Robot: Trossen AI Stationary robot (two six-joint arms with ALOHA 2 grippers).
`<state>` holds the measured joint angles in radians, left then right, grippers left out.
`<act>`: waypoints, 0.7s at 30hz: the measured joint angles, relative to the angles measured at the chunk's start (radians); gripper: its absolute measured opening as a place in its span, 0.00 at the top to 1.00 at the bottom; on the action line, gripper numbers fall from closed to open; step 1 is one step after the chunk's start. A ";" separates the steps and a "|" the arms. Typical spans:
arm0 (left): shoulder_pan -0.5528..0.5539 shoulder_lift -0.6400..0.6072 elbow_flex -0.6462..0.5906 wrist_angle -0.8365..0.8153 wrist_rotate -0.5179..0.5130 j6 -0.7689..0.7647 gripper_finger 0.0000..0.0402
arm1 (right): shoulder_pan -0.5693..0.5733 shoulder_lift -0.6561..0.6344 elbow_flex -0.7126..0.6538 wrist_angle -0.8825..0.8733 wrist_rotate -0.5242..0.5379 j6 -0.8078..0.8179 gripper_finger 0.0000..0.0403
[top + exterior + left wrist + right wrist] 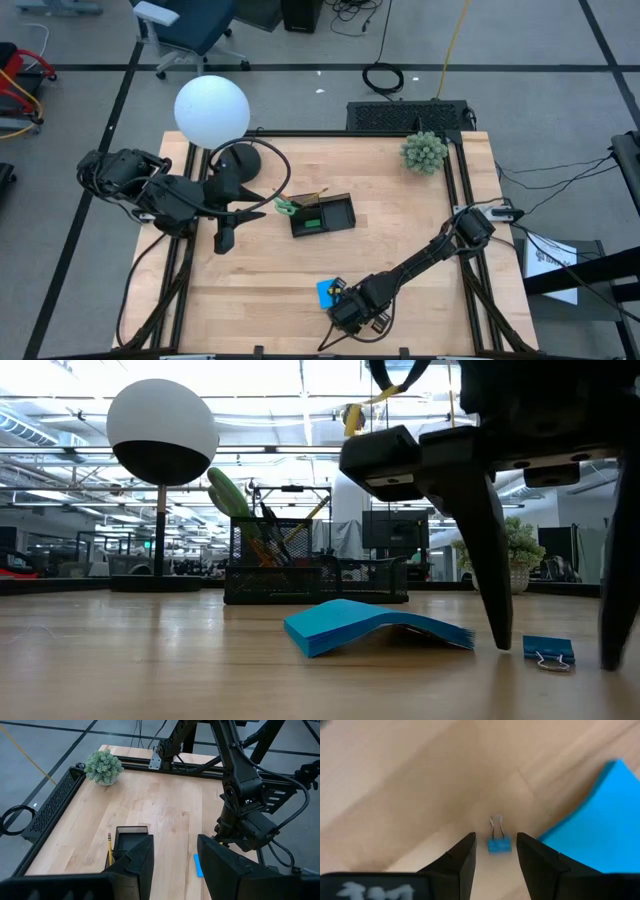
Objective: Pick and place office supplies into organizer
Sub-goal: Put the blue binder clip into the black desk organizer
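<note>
So the right gripper (495, 852) is down at the near edge of the light wooden table (400, 215), pointing straight at the surface. Its two dark fingers (462, 857) are spread a bit, with a tiny blue binder clip with wire handles (498, 843) lying flat on the wood between the tips. They straddle it but aren't pinching it yet, and the low view shows the clip (548, 650) sitting between the two finger tips.

Just left of it lies the blue square note pad (375, 625), one edge curled up off the table.

The black mesh desk organizer (322, 214) sits mid-table, well away from the clip, with green-handled scissors (285, 207) and a yellow pencil (109, 847) already standing in its left end.

The left gripper (226, 238) hangs left of the organizer, fingers apart and holding nothing. A white globe lamp (211, 110) stands at far left and a fuzzy green plant ball (424, 152) at far right.
</note>
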<state>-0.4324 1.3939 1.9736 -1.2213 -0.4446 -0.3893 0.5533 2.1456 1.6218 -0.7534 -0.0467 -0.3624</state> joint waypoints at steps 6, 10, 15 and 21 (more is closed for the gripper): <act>0.000 0.000 0.000 0.000 0.000 0.000 0.64 | 0.001 0.000 0.000 0.039 -0.011 -0.002 0.67; 0.000 0.000 0.000 0.000 0.000 0.000 0.64 | 0.000 0.000 0.000 0.031 -0.010 -0.007 0.67; 0.000 0.000 0.000 0.000 0.000 0.000 0.64 | -0.004 0.000 0.000 0.013 -0.010 -0.017 0.67; 0.000 0.000 0.000 0.000 0.000 0.000 0.64 | -0.009 0.000 0.000 0.009 -0.010 -0.024 0.67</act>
<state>-0.4324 1.3937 1.9736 -1.2213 -0.4446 -0.3896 0.5445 2.1456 1.6219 -0.7444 -0.0566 -0.3868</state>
